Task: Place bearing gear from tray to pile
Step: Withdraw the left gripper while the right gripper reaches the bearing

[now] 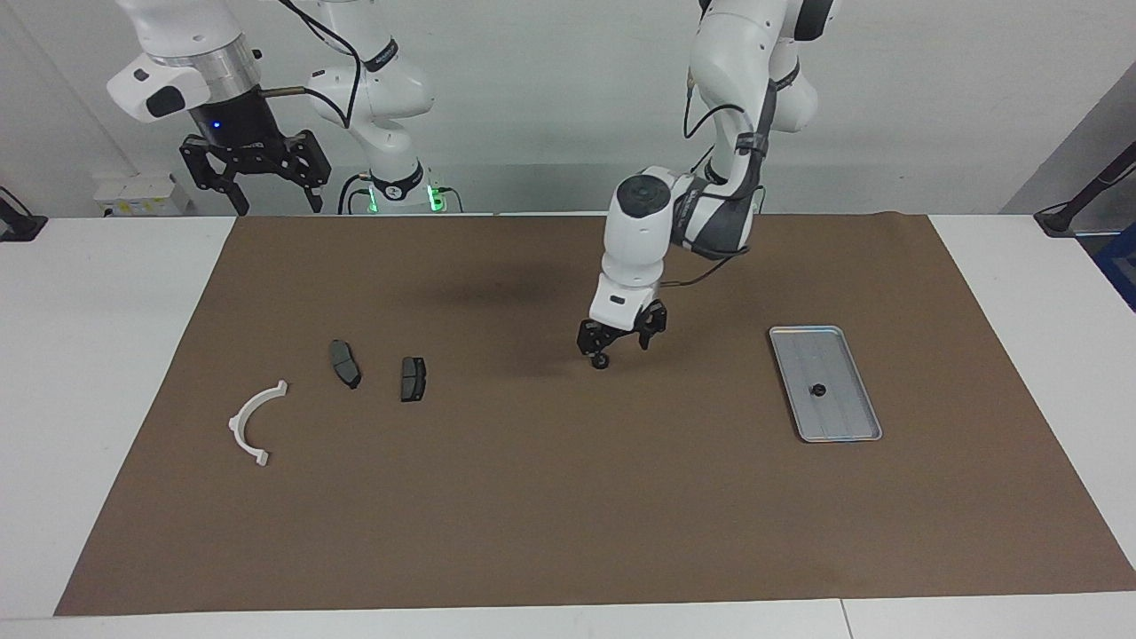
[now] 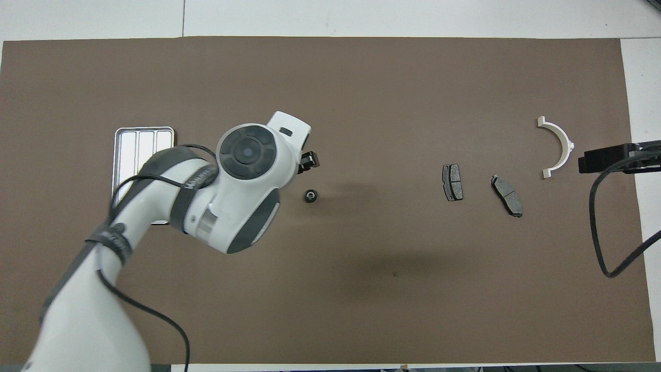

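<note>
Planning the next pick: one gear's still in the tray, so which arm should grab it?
Left. The left gripper hangs over the mat near the tray; the right gripper waits raised at the right arm's end.
</note>
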### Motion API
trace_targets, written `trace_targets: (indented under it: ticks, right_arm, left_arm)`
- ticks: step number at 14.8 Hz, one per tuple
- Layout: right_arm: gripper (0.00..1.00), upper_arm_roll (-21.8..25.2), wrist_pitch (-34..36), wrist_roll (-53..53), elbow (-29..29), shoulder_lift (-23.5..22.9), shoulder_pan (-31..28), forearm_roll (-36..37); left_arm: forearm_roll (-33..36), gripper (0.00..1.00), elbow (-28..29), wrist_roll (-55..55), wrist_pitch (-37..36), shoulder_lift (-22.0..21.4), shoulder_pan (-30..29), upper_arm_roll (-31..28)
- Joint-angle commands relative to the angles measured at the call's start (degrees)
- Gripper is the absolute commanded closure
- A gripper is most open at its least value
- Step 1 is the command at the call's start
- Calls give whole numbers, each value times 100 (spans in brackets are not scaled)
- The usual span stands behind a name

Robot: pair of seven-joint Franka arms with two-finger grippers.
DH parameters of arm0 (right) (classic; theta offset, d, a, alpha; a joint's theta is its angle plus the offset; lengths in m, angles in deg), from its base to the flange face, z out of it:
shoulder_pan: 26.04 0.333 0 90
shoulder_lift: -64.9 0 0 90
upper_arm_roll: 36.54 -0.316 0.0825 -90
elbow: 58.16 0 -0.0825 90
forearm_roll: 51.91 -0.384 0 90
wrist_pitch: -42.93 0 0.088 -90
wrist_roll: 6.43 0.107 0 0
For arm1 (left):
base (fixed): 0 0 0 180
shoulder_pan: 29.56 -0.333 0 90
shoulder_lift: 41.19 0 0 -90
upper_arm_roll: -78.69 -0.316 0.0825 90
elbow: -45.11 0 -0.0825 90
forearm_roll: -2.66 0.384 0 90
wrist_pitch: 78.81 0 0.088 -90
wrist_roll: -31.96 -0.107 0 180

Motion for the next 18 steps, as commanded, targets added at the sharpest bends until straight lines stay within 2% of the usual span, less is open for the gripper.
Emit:
trace_targets:
  ticks: [1,4,7,10,11,14,18]
  right_arm:
    - [0,-9,-28,737,-363,252,-37,-159]
    - [0,-114,-72,2083,-774,392,295,-151]
    - [0,-132,-632,2753,-1539,648,928,-142]
    - [0,-132,-914,3647,-1856,569,1508,-142]
    - [0,-132,-1194,4008,-1996,526,1719,-142]
    - [0,-132,-1854,4887,-2139,53,2273,-142]
    - [0,-132,-2961,6039,-2060,-966,3038,-124]
  left_arm:
    - [99,3,-223,-1284,-1201,-833,-885,33]
    - [12,3,-392,-3042,-1766,-1307,-2010,16]
    - [3,3,-592,-4072,-2433,-1747,-2828,7]
    - [-32,3,-1505,-4234,-3382,-1740,-3077,-11]
    - [-50,2,-1673,-4225,-3541,-1713,-3077,-11]
    - [-59,2,-1562,-4190,-3481,-1765,-3086,24]
    - [-59,3,-754,-4154,-2981,-2143,-3042,42]
